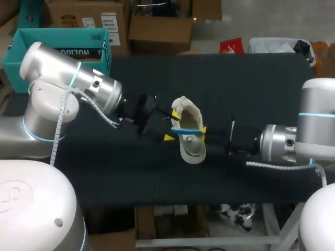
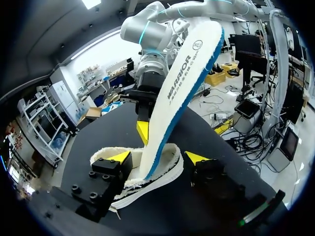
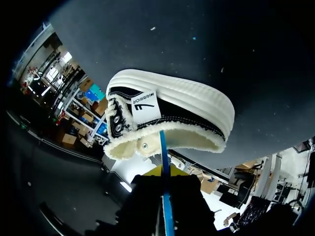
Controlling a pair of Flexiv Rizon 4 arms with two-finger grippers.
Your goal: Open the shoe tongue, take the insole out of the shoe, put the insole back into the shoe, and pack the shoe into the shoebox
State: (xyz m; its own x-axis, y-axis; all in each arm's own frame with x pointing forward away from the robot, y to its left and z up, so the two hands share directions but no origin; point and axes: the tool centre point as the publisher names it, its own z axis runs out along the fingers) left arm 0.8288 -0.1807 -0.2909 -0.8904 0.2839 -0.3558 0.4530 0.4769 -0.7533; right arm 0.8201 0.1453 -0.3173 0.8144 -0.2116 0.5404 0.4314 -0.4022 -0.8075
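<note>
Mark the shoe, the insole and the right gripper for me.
shoe (image 3: 197, 105): right wrist view, ribbed white sole wall.
insole (image 2: 182, 78): left wrist view, middle of its white face.
right gripper (image 1: 202, 135): head view, midway between its fingers' yellow tips.

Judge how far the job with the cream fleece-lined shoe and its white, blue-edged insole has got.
Done: the cream fleece-lined shoe lies opened on the black table. In hand: the right gripper pinches the white, blue-edged insole, its lower end inside the shoe; the open left gripper hovers beside the shoe. Left: I cannot tell whether it is leaving or re-entering; either way, boxing remains.
</note>
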